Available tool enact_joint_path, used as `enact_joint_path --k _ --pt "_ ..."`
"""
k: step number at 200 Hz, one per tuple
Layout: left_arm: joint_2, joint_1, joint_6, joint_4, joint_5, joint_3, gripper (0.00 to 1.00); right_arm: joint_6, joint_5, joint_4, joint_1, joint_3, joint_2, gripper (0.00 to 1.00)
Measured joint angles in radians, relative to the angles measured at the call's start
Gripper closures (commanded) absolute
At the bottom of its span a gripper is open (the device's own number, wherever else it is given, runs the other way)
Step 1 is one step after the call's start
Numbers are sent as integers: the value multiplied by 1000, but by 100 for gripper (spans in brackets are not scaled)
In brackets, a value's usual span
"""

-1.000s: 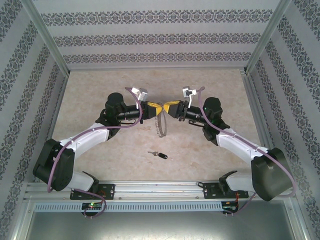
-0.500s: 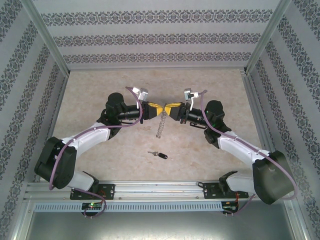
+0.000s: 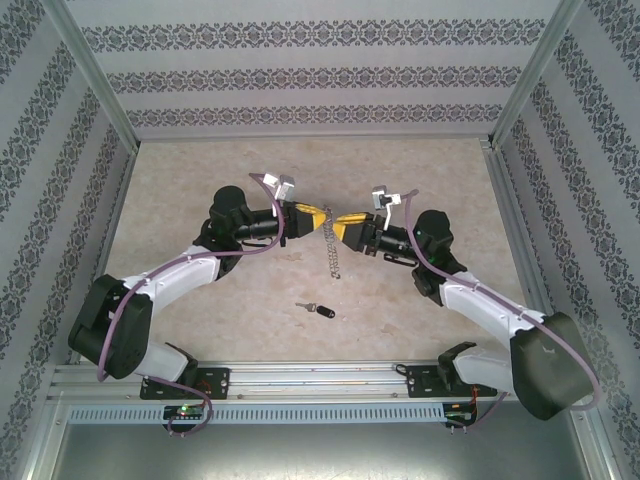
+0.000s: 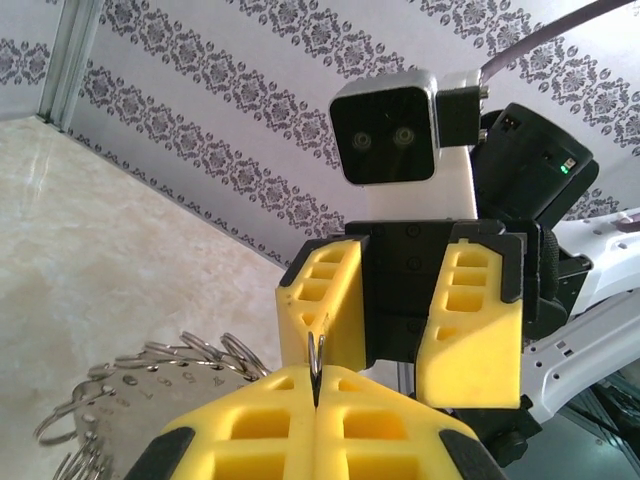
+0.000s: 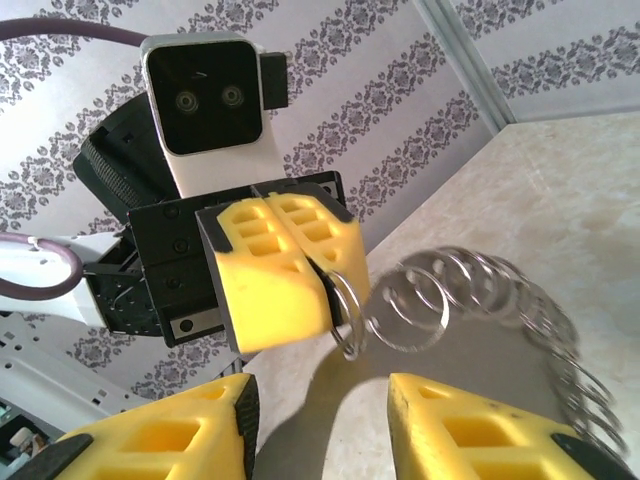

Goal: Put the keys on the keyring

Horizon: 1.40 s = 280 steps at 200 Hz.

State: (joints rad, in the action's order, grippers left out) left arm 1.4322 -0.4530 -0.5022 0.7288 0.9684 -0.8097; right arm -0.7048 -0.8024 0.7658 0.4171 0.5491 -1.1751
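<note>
Jaws of the left gripper (image 4: pixel 316 395) are shut tight on the thin wire of the keyring (image 4: pixel 190 352), which they hold off the table (image 3: pixel 200 180). Facing it, just apart, the right gripper (image 5: pixel 320 430) stands partly open with nothing between its yellow fingers.

In the top view the keyring hangs edge-on from the left gripper's tips at frame centre, a narrow strand running down and slightly right. The key (image 3: pixel 316 309) lies flat on the table below it, toward the lower middle of the frame, well apart from both grippers. Its long axis runs nearly left to right, silver blade to the left and black head to the right. It sits about midway between the two arms. Since the right gripper is the empty one, fetching it looks like that arm's job, with a reach down and back toward the bases.

The right wrist view shows what the top view cannot: the hoop's curve and its fringe of small silver loops (image 5: pixel 440 295). The left wrist view shows the pinch on the wire itself.
</note>
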Motion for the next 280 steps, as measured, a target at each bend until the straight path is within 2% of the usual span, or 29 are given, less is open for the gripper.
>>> enact_joint_path --k 52,136,280 --pt "-35 -5 19 92 -4 53 100 -4 40 -6 -23 -48 115 57" --pt "-2 -5 -22 477 -11 144 100 0 57 -5 17 -66 132 59" --pt "27 -5 -64 547 -11 145 100 31 57 26 72 12 74 63"
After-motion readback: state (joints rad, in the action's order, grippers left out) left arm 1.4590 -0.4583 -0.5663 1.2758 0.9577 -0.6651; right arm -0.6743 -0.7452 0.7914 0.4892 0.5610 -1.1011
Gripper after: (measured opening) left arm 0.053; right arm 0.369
